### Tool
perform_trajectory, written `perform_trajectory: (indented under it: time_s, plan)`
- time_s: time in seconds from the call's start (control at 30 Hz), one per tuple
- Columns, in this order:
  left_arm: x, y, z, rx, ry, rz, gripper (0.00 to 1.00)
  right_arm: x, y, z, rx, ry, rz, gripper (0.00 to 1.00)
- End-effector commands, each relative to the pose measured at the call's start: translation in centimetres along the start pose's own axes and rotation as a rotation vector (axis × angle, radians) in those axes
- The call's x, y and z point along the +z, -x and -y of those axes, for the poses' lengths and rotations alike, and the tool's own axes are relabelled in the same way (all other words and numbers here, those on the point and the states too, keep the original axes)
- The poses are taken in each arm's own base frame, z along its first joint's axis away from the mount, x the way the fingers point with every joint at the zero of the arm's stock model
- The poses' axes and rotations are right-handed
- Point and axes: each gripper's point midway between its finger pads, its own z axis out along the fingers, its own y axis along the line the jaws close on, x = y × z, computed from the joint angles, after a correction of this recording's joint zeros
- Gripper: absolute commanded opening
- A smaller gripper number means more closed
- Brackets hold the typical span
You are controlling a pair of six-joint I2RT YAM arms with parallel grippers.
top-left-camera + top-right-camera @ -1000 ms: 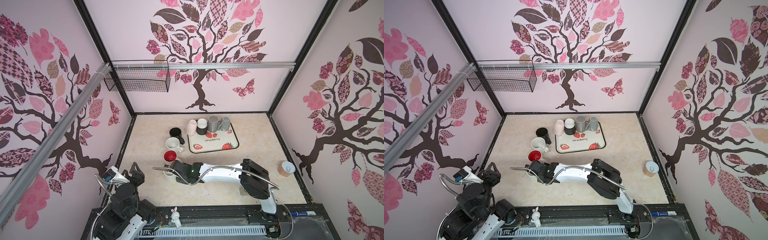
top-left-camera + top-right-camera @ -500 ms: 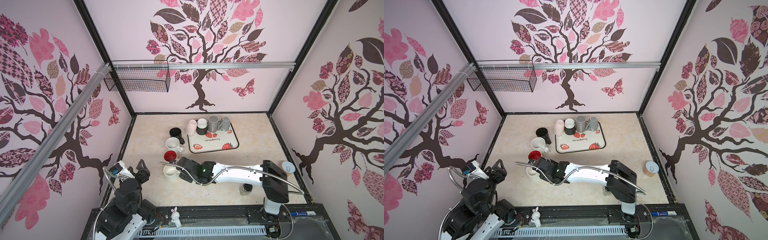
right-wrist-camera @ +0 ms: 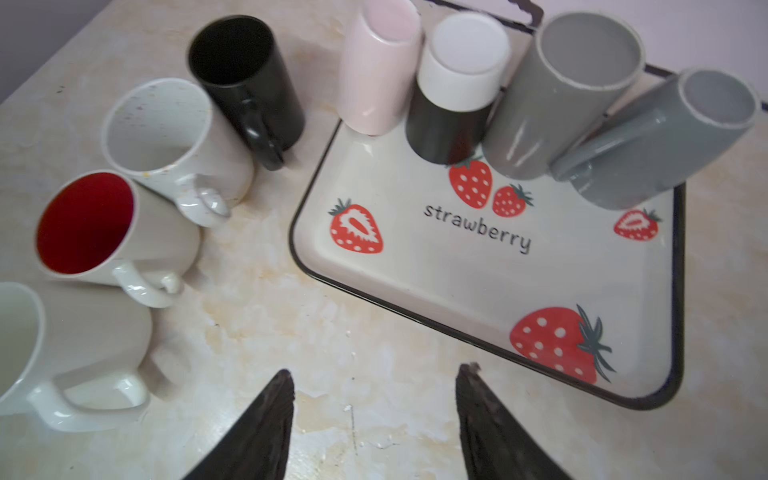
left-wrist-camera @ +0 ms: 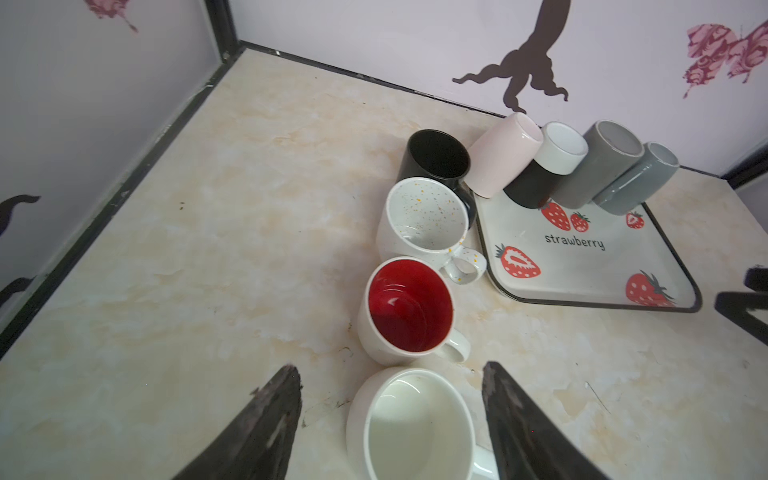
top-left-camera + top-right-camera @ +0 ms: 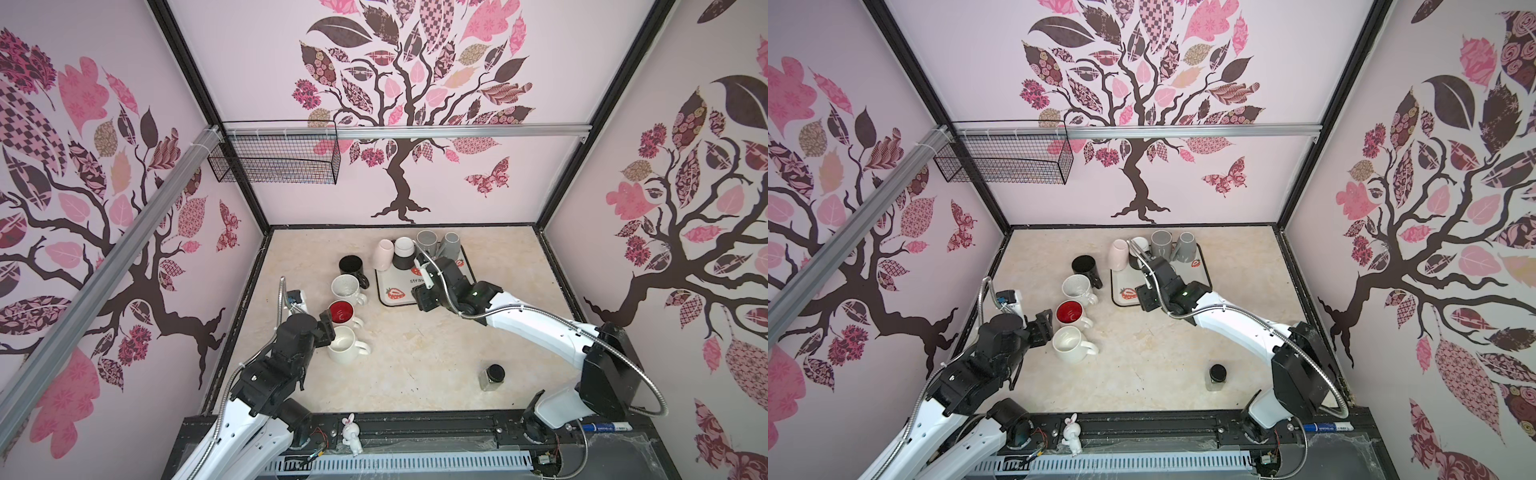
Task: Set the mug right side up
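Left wrist view: plain white mug (image 4: 415, 428) now stands upright beside the red-lined mug (image 4: 409, 309), left gripper (image 4: 390, 368) spread apart just beside it; right gripper (image 3: 376, 370), apart and empty, has swung off to the strawberry tray (image 3: 457, 291), so this flip looks done

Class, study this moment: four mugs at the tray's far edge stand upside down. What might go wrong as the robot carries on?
1. The upturned pink mug, black-and-white mug, grey mug and blue-grey mug crowd the far edge of the tray. The open right hand may knock a neighbour while gripping one.
2. The open left hand sits right by the plain white mug, with the red-lined mug next to it. A careless pull-back may tip either.
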Motion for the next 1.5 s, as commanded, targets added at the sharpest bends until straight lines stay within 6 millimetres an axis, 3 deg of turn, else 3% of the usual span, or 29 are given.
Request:
perform_trajectory:
  time_s: [0.0, 0.13, 0.23, 0.4, 0.53, 0.7, 0.97, 1.47]
  plan:
    - [0.4, 2.7, 3.6, 0.004, -0.127, 0.02, 0.7, 2.6, -0.9, 3.7, 0.131, 0.004, -0.103, 0.64]
    - [2.3, 2.6, 5.9, 0.032, -0.17, -0.049, 0.68, 5.7, -1.8, 9.8, 0.222, -0.078, -0.171, 0.62]
    - [3.2, 2.8, 7.1, 0.047, -0.198, -0.063, 0.67, 7.7, -2.4, 12.8, 0.311, -0.07, -0.208, 0.57]
    - [4.1, 2.9, 8.0, 0.051, -0.209, -0.084, 0.65, 10.6, -3.8, 15.4, 0.38, -0.061, -0.28, 0.47]
    - [4.7, 1.9, 8.7, 0.035, -0.246, -0.114, 0.63, 11.8, -6.2, 16.7, 0.405, -0.093, -0.377, 0.4]
    - [4.9, 1.5, 8.8, 0.033, -0.247, -0.132, 0.62, 11.5, -8.9, 18.3, 0.45, -0.138, -0.427, 0.36]
    - [5.0, 1.4, 8.9, 0.018, -0.252, -0.136, 0.61, 9.3, -12.7, 21.3, 0.539, -0.174, -0.452, 0.32]
    - [5.1, 0.7, 9.4, 0.025, -0.266, -0.187, 0.61, 6.2, -16.7, 24.9, 0.649, -0.248, -0.482, 0.32]
